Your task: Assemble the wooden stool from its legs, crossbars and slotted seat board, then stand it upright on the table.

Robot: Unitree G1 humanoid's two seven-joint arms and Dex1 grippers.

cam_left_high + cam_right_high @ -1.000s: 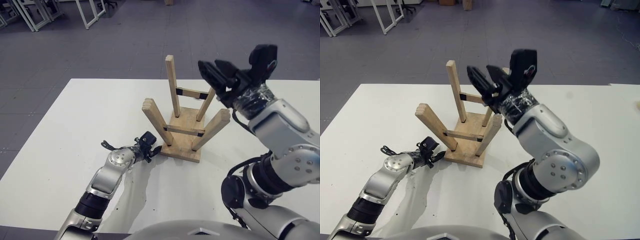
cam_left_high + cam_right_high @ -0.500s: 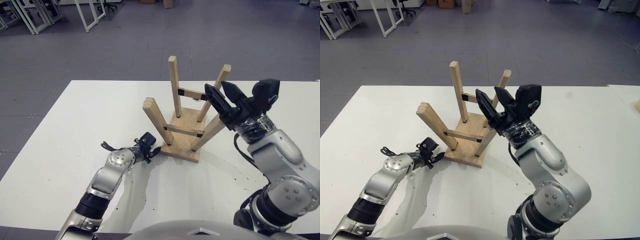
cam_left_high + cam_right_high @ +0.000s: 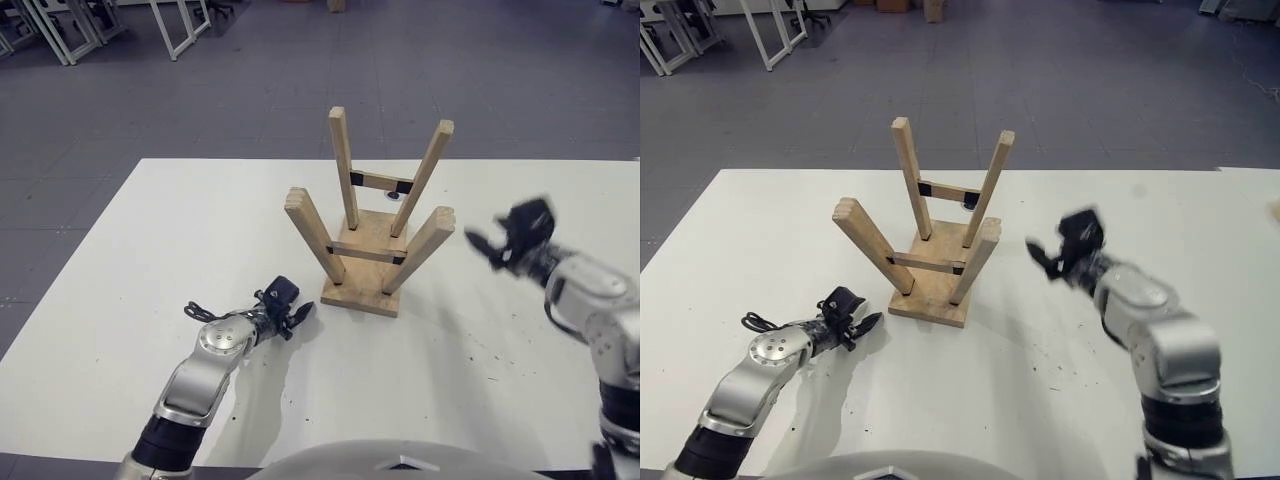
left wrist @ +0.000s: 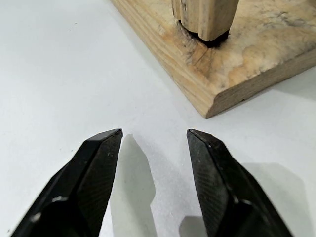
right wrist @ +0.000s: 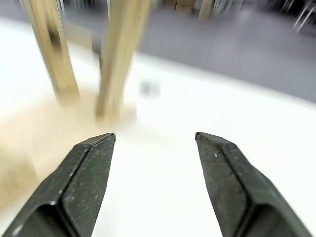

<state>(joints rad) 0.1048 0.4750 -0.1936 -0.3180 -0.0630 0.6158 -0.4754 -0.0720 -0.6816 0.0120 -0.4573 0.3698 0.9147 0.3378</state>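
Note:
The wooden stool (image 3: 375,235) stands upside down mid-table, its seat board (image 3: 361,290) flat on the white top and its legs splayed upward, joined by crossbars (image 3: 381,182). My left gripper (image 3: 292,316) lies low on the table just left of the seat board's near corner (image 4: 210,101), open, nothing between its fingers (image 4: 96,168). My right gripper (image 3: 497,246) hovers to the right of the stool, open and empty, its fingers (image 5: 89,173) pointing at the legs (image 5: 116,59).
The white table (image 3: 150,250) stretches wide on both sides of the stool. Grey floor and white frames (image 3: 60,25) lie beyond the far edge. A small dark mark (image 3: 393,196) sits on the table behind the stool.
My right gripper has swung down and away to the right. The left gripper slid slightly back from the seat board.

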